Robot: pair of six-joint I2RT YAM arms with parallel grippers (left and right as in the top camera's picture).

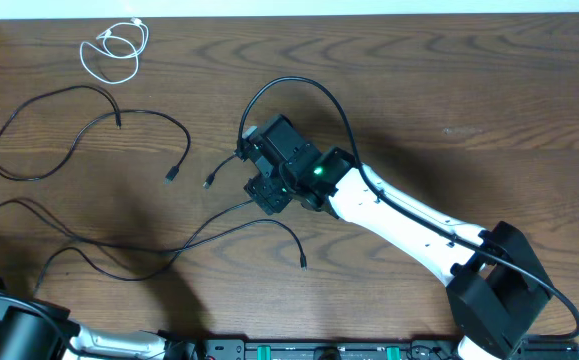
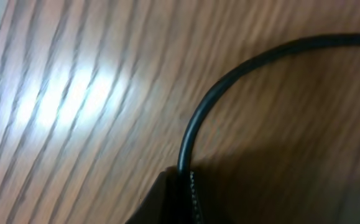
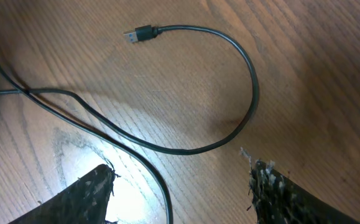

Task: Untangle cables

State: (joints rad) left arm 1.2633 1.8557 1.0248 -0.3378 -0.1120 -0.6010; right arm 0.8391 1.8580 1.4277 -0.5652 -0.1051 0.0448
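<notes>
Several thin black cords (image 1: 89, 245) lie spread over the left half of the wooden table, with plug ends near the middle (image 1: 172, 175). A short white cord (image 1: 114, 48) lies coiled at the far left. My right gripper (image 1: 267, 190) hovers low over the table's middle, open; in the right wrist view it (image 3: 183, 186) straddles a black cord (image 3: 161, 186) without touching it, and a USB plug (image 3: 139, 33) lies beyond. My left gripper (image 2: 183, 186) is shut on a black cord (image 2: 195, 121) just above the table. The left arm (image 1: 19, 335) sits at the near left corner.
The right arm (image 1: 409, 220) stretches from its base (image 1: 499, 290) at the near right toward the middle. A black equipment rail (image 1: 329, 350) runs along the near edge. The table's far edge (image 1: 369, 12) is at the top.
</notes>
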